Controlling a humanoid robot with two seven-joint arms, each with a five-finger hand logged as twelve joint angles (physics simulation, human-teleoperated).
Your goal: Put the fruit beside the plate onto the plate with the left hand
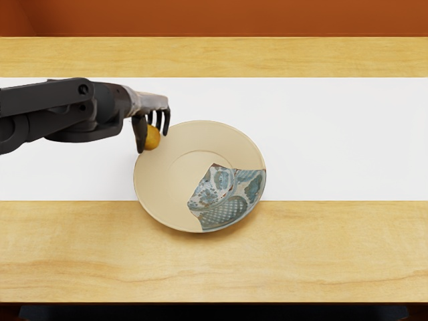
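The near band of the table is light wood with a fine, streaky grain and a matte finish. Beyond it a smooth white strip runs across the full width, flat and without pattern.

The plate lies across the border between the wood and the white strip. It is round and shallow, with a wide sloping rim and a plain cream, slightly glossy surface. On its near right side is a jagged-edged patch of blue-grey and white speckled ornament.

The fruit sits at the plate's far left rim. It is small and rounded, with a yellow-orange skin. Only part of it shows between the fingers. In this view it overlaps the edge of the rim. Whether it rests there or hangs just above cannot be told.

The left hand is dark and metallic, with a paler grey wrist piece. Its fingers curl downward and pinch the fruit, one thick digit on the fruit's left and slimmer ones hooked over its far right side. The bulky black left arm reaches in from the left edge, its casing smooth and jointed.

Farther back lies another band of wood, then a flat rust-orange wall.
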